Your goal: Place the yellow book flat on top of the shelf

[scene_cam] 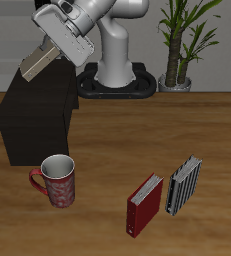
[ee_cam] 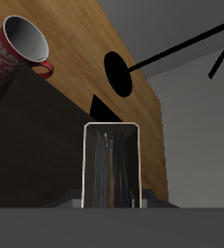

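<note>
The yellow book [scene_cam: 36, 62], tan-covered, is held tilted in my gripper [scene_cam: 49, 50] above the back of the shelf [scene_cam: 37, 120], a large very dark boxy cabinet. In the wrist view the book [ee_cam: 111, 167] shows end-on between my fingers, its dark page block framed by pale edges, and the shelf's dark top [ee_cam: 31, 145] lies below it. The gripper is shut on the book, which does not touch the shelf top.
A red patterned mug [scene_cam: 56, 181] stands in front of the shelf near the table's front edge, and shows in the wrist view [ee_cam: 21, 46]. A red book [scene_cam: 144, 204] and a black-and-grey striped book [scene_cam: 184, 184] stand upright farther along. A potted plant [scene_cam: 182, 40] stands behind.
</note>
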Robot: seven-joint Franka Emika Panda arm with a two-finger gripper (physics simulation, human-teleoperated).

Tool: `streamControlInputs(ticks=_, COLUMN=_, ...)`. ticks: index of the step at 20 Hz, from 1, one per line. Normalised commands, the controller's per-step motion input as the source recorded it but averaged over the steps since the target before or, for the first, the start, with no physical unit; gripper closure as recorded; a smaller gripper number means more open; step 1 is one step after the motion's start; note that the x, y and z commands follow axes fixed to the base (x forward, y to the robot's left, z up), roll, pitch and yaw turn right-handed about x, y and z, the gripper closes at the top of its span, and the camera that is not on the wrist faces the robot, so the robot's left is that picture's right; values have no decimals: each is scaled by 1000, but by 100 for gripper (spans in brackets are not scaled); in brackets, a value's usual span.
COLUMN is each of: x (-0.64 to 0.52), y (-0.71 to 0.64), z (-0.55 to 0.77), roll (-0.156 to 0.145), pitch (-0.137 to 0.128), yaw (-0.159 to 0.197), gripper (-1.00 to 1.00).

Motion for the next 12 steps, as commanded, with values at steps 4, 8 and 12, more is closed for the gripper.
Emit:
streamControlInputs(ticks=4, x=90, y=-265, z=-161, roll=-94, pitch=16, yaw=-12, gripper=100)
streamControlInputs(ticks=8, x=124, y=-133, z=-270, roll=-11, pitch=38, yaw=8, gripper=100)
streamControlInputs(ticks=12, x=143, y=73, z=-269, roll=20, pitch=60, yaw=-11, gripper=100)
